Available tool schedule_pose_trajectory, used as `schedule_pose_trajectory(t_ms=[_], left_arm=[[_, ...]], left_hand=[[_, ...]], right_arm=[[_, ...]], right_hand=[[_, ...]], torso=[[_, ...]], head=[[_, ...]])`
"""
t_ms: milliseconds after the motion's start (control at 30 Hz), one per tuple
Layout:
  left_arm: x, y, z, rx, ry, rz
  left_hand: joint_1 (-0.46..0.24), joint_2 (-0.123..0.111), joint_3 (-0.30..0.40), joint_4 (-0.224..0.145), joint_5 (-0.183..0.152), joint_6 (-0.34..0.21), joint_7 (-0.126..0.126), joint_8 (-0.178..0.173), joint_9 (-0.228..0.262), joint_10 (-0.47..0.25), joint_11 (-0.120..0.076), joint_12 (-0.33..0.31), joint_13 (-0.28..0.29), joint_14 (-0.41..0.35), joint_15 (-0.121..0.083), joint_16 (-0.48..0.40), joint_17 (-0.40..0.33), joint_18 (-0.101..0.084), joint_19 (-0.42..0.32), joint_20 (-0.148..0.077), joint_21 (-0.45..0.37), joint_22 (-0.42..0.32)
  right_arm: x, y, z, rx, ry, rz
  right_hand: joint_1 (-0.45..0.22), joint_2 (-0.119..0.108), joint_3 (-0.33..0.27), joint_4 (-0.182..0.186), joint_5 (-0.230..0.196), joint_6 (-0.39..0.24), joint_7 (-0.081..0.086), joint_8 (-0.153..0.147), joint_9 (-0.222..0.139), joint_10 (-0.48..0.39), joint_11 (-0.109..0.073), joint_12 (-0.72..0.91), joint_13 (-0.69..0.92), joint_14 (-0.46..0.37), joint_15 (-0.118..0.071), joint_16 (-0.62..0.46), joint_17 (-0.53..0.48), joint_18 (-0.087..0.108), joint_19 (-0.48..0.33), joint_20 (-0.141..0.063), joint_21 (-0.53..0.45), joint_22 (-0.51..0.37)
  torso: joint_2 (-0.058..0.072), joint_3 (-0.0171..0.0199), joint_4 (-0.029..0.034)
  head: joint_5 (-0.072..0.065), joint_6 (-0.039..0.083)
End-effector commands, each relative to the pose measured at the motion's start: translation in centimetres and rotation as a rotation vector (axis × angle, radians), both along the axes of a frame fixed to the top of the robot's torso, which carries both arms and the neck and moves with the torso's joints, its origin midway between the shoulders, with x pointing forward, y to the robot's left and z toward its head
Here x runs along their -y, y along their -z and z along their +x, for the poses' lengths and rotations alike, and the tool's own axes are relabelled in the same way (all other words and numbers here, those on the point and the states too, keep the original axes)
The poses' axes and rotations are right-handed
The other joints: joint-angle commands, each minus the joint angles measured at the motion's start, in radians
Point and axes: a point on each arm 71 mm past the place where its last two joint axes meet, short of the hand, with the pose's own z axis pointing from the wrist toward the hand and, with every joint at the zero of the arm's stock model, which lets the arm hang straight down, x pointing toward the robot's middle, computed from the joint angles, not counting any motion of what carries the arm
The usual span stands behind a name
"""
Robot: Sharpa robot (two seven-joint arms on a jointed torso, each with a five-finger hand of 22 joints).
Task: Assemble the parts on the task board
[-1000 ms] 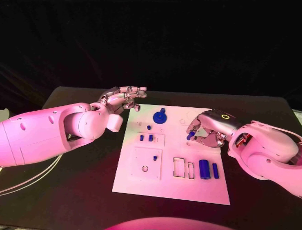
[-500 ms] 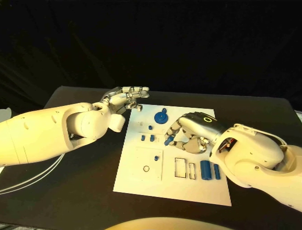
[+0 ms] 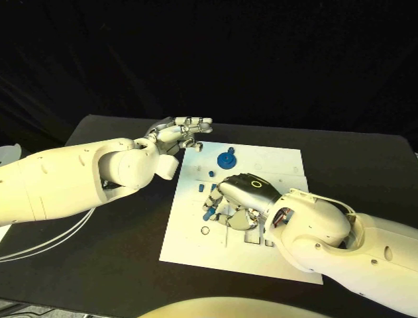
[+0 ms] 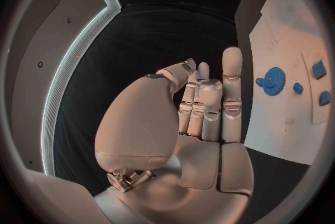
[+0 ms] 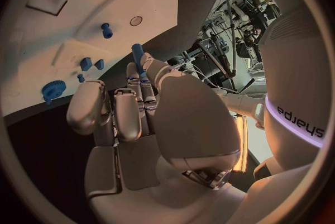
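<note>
A white rectangular task board (image 3: pixel 275 162) lies flat on the black table. On it stand a blue gear (image 3: pixel 227 159) near the far edge and small blue pegs (image 5: pixel 106 29). A blue pin (image 5: pixel 137 54) is held above the board.

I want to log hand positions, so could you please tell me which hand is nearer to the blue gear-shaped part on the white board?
Left. The left hand hovers just beyond the board's far-left corner, beside the blue gear-shaped part. The right hand is over the board's middle, holding a blue peg.
</note>
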Motion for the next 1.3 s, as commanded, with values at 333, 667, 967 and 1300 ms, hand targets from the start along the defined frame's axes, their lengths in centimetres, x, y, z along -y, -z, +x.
schedule_pose_trajectory(t_ms=[333, 667, 967, 1300], left_arm=[[0.4, -0.2, -0.1, 0.01, 0.023, -0.012], [0.4, -0.1, 0.0, 0.011, 0.023, -0.012], [0.3, -0.1, 0.0, 0.01, 0.021, -0.011], [0.3, -0.1, 0.0, 0.01, 0.022, -0.011]], left_hand=[[-0.001, 0.006, -0.006, 0.001, 0.0, -0.002, 0.001, -0.005, -0.001, -0.006, 0.001, 0.003, 0.001, -0.008, 0.002, -0.007, -0.001, 0.021, -0.005, 0.001, -0.004, -0.001], [-0.001, 0.006, -0.006, 0.001, 0.0, -0.002, 0.001, -0.005, -0.001, -0.006, 0.001, 0.003, 0.001, -0.008, 0.002, -0.007, -0.001, 0.021, -0.005, 0.001, -0.004, -0.001], [-0.001, 0.006, -0.006, 0.001, 0.0, -0.002, 0.001, -0.005, -0.001, -0.006, 0.001, 0.003, 0.001, -0.008, 0.002, -0.007, -0.001, 0.021, -0.005, 0.001, -0.004, -0.001], [-0.001, 0.006, -0.006, 0.001, 0.0, -0.002, 0.001, -0.005, -0.001, -0.006, 0.001, 0.003, 0.001, -0.008, 0.002, -0.007, -0.001, 0.021, -0.005, 0.001, -0.004, -0.001]], right_arm=[[-1.1, 2.0, -0.3, -0.031, -0.056, -0.057], [-1.0, 2.9, -0.2, -0.054, -0.059, -0.104], [-0.7, 3.1, -0.1, -0.047, -0.046, -0.132], [-1.3, 3.3, -0.1, -0.028, -0.039, -0.163]], right_hand=[[0.013, 0.008, 0.006, -0.004, 0.007, -0.003, 0.007, 0.003, 0.002, 0.006, 0.002, -0.007, 0.001, 0.048, -0.005, 0.005, 0.0, 0.002, 0.004, -0.004, 0.003, -0.001], [0.012, 0.008, 0.007, -0.005, 0.007, -0.003, 0.008, 0.003, 0.002, 0.006, 0.002, -0.008, 0.002, 0.048, -0.005, 0.005, 0.0, 0.002, 0.003, -0.003, 0.002, -0.001], [0.011, 0.008, 0.006, -0.005, 0.007, -0.002, 0.008, 0.003, 0.003, 0.007, 0.003, -0.008, 0.002, 0.048, -0.005, 0.004, 0.0, 0.002, 0.003, -0.003, 0.002, -0.001], [0.006, 0.008, 0.005, -0.004, 0.007, -0.001, 0.008, 0.003, 0.004, 0.008, 0.003, -0.01, 0.002, 0.048, -0.004, 0.004, -0.001, 0.002, 0.003, -0.002, 0.001, -0.002]], torso=[[0.001, 0.0003, 0.001], [0.0, 0.0001, 0.0004], [-0.001, 0.0006, 0.0001], [-0.001, 0.0003, -0.0006]], head=[[0.009, -0.014], [0.011, -0.02], [0.013, -0.023], [0.012, -0.022]])
